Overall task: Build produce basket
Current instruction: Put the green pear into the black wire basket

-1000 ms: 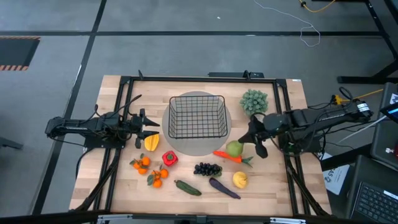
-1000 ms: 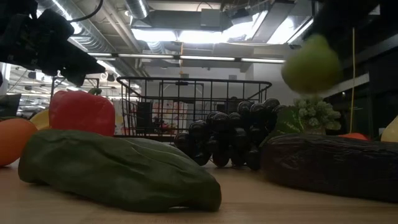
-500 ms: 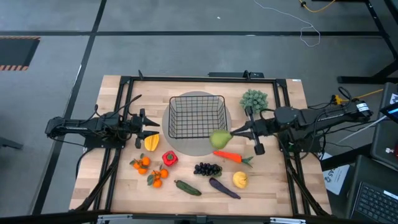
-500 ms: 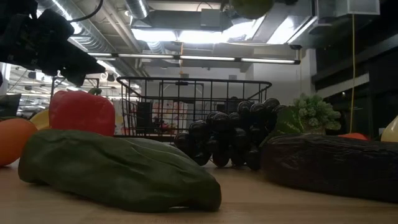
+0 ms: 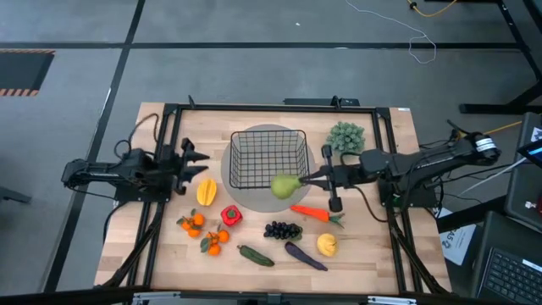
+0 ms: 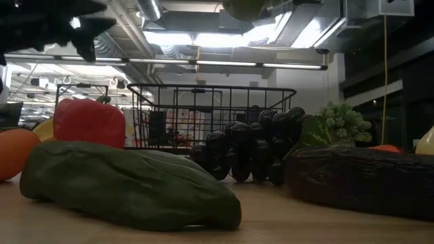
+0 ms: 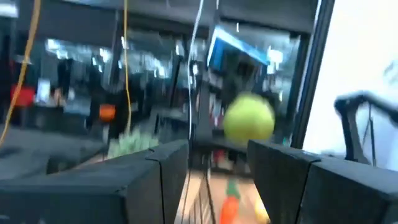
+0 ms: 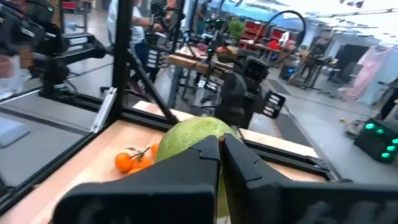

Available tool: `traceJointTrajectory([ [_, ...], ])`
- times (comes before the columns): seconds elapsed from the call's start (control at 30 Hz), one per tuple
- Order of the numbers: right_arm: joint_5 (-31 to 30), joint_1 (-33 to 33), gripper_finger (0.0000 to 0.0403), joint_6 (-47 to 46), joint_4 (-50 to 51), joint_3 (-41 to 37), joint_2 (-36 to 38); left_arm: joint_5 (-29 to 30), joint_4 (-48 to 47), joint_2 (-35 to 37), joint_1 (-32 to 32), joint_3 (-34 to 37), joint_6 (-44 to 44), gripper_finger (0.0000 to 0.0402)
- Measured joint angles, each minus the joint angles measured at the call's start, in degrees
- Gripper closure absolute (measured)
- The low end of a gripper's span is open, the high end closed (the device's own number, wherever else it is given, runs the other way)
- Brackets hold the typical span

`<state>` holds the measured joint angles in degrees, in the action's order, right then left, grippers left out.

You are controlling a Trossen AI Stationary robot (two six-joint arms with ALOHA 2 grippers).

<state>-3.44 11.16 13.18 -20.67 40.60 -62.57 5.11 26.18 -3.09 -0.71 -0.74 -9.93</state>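
While the right arm reaches in from its side of the table, the green pear [image 5: 285, 185] hangs in the air over the near right corner of the basket [image 5: 268, 158]. The right gripper [image 5: 306, 181] has it pinched, with the fingers pressed tight together on the fruit. A second ago the pear was low, next to the carrot [image 5: 311, 213]. Half a second ago it was up and just outside the basket. Now it is above the wire edge. So the carry is nearly done, and the left gripper coming to meet the pear looks like the next step. The pear should let go only when it is fully over the inside, or it may hit the rim and roll off.

The basket is sitting on a grey round disc [image 5: 240, 193] in the middle of the table [image 5: 373, 246]. No fruit shows inside it yet.

The right arm is stretched out long and flat, pointing at the basket. The left gripper [image 5: 196, 161] waits on the other side of the basket, with its fingers part open and nothing in them. It has tipped up a little since a moment ago.

The red pepper [image 5: 230, 215], grapes [image 5: 282, 230], cucumber [image 5: 255, 255], eggplant [image 5: 305, 256], lemon [image 5: 327, 245] and tangerines [image 5: 203, 230] lie on the wood nearer the front.
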Motion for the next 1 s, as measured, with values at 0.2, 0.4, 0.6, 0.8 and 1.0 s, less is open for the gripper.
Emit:
traceJointTrajectory([
  [0.2, -6.90, -0.46, 0.0403, 3.88, -2.87, 0.00, -1.81, 6.20, -1.75, -2.46, -0.15, -6.16, -0.07, 0.0245],
  [0.4, -8.98, -2.64, 0.0403, 3.83, -4.12, 0.00, -3.88, 7.06, -4.72, -13.11, -1.57, -16.66, 1.93, 0.0245],
  [0.6, -8.99, -3.93, 0.0403, 3.55, -4.45, 0.00, -5.73, 7.06, -6.15, -29.22, -2.86, -25.55, 7.40, 0.0245],
  [0.8, -9.01, -3.93, 0.0403, 3.57, -5.71, 0.00, -5.74, 7.03, -14.29, -43.51, -4.69, -35.05, 10.34, 0.0245],
  [1.0, -10.88, -3.93, 0.0403, 3.75, -6.56, 0.00, -5.74, 7.04, -23.60, -52.79, -5.18, -42.77, 10.23, 0.0245],
])
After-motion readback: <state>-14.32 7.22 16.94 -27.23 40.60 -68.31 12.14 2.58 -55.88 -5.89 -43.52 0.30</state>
